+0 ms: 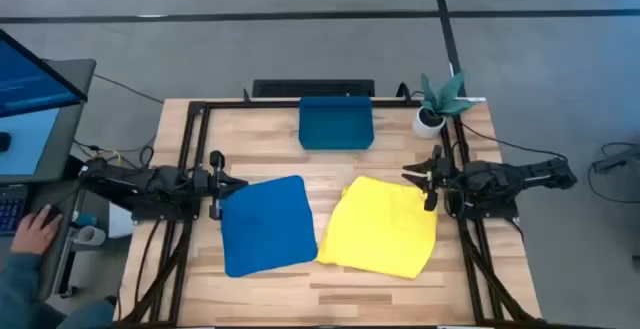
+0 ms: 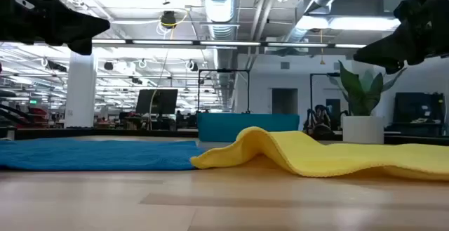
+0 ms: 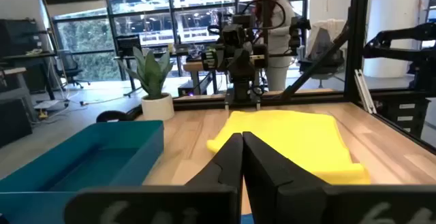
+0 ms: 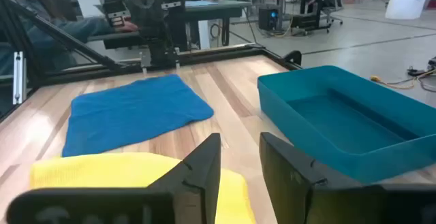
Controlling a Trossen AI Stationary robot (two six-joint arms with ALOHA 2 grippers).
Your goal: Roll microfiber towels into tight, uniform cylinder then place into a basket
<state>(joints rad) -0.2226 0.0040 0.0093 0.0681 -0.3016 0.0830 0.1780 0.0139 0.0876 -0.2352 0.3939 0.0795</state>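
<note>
2 soft cloths lie flat on the table, and both grippers hang above it holding nothing.

The soft square royal blue microfiber towel (image 1: 267, 225) lies spread out on the light wooden table (image 1: 330, 279), and the soft bright yellow microfiber towel (image 1: 383, 226) lies just beside it, with one edge bumped up in a small fold. The shallow dark teal-blue plastic basket (image 1: 336, 123) sits at the far edge of the table, apart from both towels, with nothing in it. A small white pot with a green plant (image 1: 435, 105) stands near the basket. The left gripper (image 1: 216, 183) hangs by the blue towel's edge with its 2 dark fingers (image 3: 235, 166) pressed together. The right gripper (image 1: 431, 179) hangs over the yellow towel's edge with its 2 fingers (image 4: 204, 166) apart. A person's hand (image 1: 36, 231) rests by a keyboard beside the table.
</note>
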